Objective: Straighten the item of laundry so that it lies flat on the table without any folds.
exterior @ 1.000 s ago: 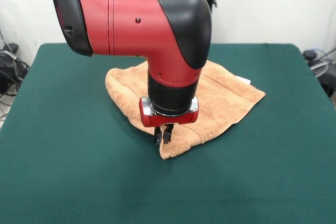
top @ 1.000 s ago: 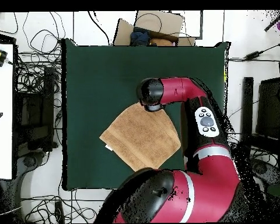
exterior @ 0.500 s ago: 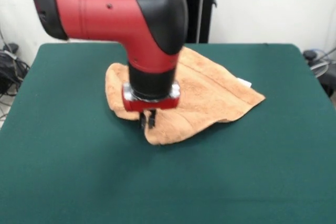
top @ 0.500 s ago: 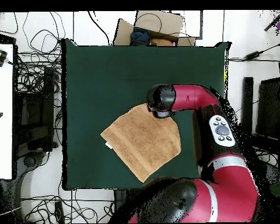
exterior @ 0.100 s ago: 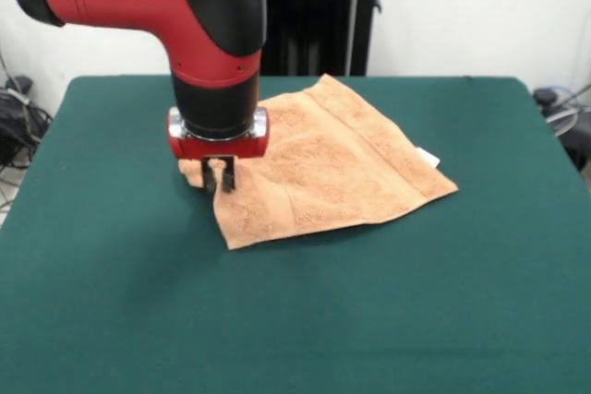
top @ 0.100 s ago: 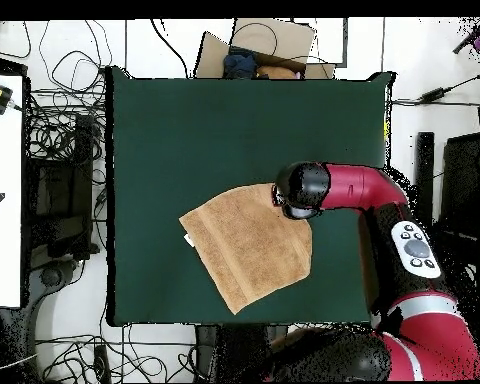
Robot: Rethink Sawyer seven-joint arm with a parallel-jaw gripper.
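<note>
The item of laundry, a light orange-tan towel (exterior @ 0.100 s ago: pixel 332 168), lies spread on the green table (exterior @ 0.100 s ago: pixel 388 320), a little left of centre. A small white tag (exterior @ 0.100 s ago: pixel 427 156) sticks out at its right edge. My gripper (exterior @ 0.100 s ago: pixel 220 175) points down at the towel's left corner, shut on a pinch of cloth that bunches up around the fingers. In the overhead view the towel (top @ 0.100 s ago: pixel 249 245) shows as a tilted rectangle, and the black wrist (top @ 0.100 s ago: pixel 300 190) covers its upper right corner and hides the gripper.
The red arm (top @ 0.100 s ago: pixel 369 190) reaches in over the table's right edge in the overhead view. A cardboard box (top @ 0.100 s ago: pixel 259 48) sits beyond the table's top edge. Cables (top @ 0.100 s ago: pixel 59 130) and a white bench (top @ 0.100 s ago: pixel 2 200) lie off to the left.
In the front view my gripper has moved left and slightly back, dragging the towel's corner with it. The towel has turned and shifted a little, and its held edge is lifted and bunched.
</note>
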